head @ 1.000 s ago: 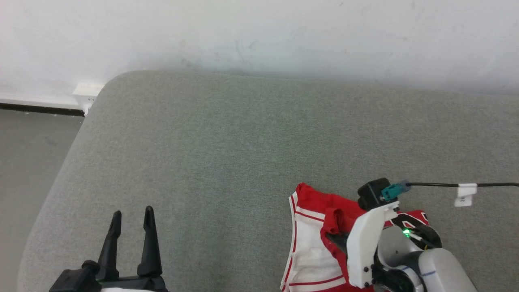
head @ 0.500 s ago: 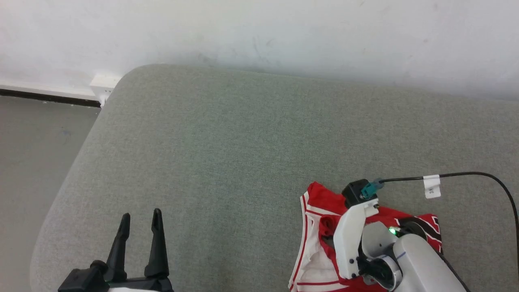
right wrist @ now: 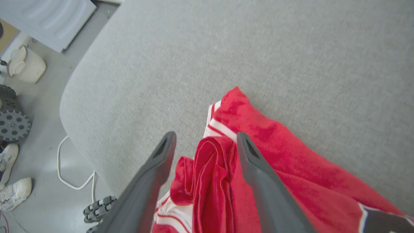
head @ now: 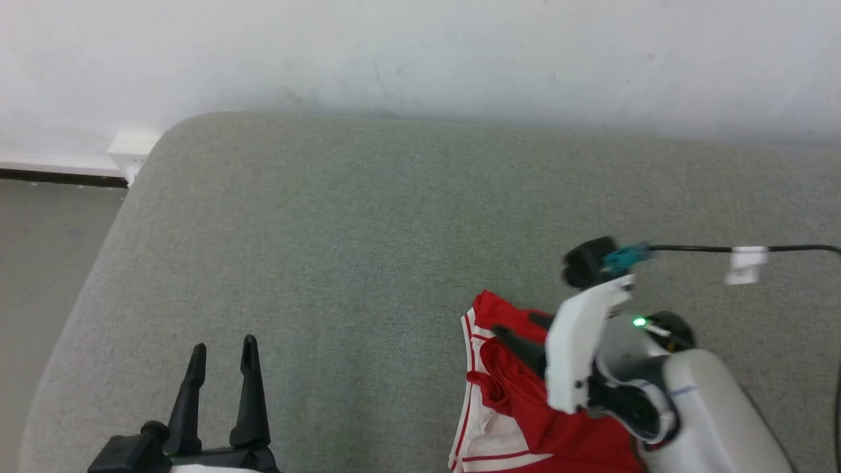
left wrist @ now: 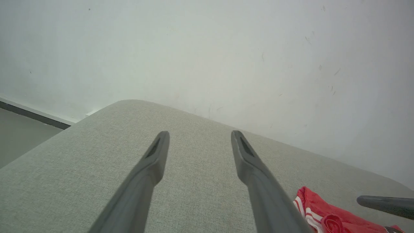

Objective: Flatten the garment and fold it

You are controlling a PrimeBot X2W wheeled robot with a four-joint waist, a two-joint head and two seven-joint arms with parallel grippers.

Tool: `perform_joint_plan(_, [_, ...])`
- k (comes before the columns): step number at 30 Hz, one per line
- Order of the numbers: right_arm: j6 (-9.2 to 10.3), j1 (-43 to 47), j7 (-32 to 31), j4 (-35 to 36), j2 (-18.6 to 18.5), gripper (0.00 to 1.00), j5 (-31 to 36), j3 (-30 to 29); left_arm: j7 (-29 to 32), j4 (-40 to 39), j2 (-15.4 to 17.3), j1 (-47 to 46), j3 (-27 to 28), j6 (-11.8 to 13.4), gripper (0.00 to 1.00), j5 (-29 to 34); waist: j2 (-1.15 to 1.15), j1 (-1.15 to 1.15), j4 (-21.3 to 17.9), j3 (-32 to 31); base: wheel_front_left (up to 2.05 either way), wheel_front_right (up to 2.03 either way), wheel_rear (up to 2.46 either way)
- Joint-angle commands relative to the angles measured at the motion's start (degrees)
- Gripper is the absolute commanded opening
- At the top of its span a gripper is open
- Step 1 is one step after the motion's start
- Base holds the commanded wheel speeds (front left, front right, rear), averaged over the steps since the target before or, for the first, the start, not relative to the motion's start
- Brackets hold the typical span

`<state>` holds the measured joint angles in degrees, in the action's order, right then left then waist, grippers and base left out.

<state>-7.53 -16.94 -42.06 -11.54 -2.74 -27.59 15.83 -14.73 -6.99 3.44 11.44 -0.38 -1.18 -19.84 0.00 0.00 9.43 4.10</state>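
The garment (head: 525, 407) lies bunched at the lower right of the grey cushion (head: 368, 249), red with a white sleeve (head: 483, 433) and striped trim. My right gripper (head: 516, 332) hovers over its upper edge, fingers pointing left. In the right wrist view this gripper (right wrist: 206, 137) is open, and a rolled red fold (right wrist: 210, 161) lies in the gap between the fingers. Black-white lettering (right wrist: 385, 220) peeks in at that view's lower right. My left gripper (head: 220, 348) stands open over bare cushion at the lower left, far from the garment (left wrist: 323, 216).
A white wall (head: 420, 52) backs the cushion, whose rounded left edge (head: 85, 295) drops to the floor. A black cable with a white tag (head: 746, 259) trails from my right wrist. Beside the cushion are a white basket (right wrist: 26, 64), a toothed wheel (right wrist: 13, 124) and a person's shoe (right wrist: 14, 192).
The head camera has shifted. My right gripper has lifted and moved toward the garment's upper left edge, and a red fold now lies bunched over more of the white sleeve. The left gripper stays put.
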Motion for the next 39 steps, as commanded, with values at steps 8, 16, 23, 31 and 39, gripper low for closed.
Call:
perform_joint_plan(8, [0.04, 10.93, 1.35, 20.69, -1.98, 1.00, 8.79, -15.70, -0.27, -1.34, 0.32, -0.69, 0.28, 0.23, 1.00, 0.02, 0.00, 0.00, -2.23, 2.19, 0.00, 0.00, 0.00])
perform_joint_plan(16, [0.04, 22.72, 2.39, 26.82, -0.31, 1.00, 8.95, -27.80, -0.27, -1.58, 0.58, -0.89, 0.60, 0.09, 1.00, 0.11, 0.00, 0.00, -3.33, 3.36, 0.00, 0.00, 0.00])
perform_joint_plan(23, [0.04, 23.96, 4.77, 20.51, -0.16, 1.00, 6.94, -27.56, 0.12, -1.49, 1.25, -1.52, 0.21, -0.03, 1.00, 0.27, 0.00, 0.00, -3.12, 3.92, 0.00, 0.00, 0.00])
perform_joint_plan(31, [0.04, 21.21, 7.36, 9.98, -0.15, 1.00, 5.93, -26.01, 0.97, -1.59, 2.06, -1.78, -0.42, 0.10, 1.00, 0.75, 0.00, 0.00, -1.71, 3.36, 0.00, 0.00, 0.00])
perform_joint_plan(39, [0.04, 17.87, 9.17, 0.07, -0.14, 0.00, 5.40, -23.78, 1.62, -1.94, 2.57, -1.22, -0.92, 0.27, 1.00, 0.84, 0.00, 0.00, -1.30, 2.46, 0.00, 0.00, 0.00])
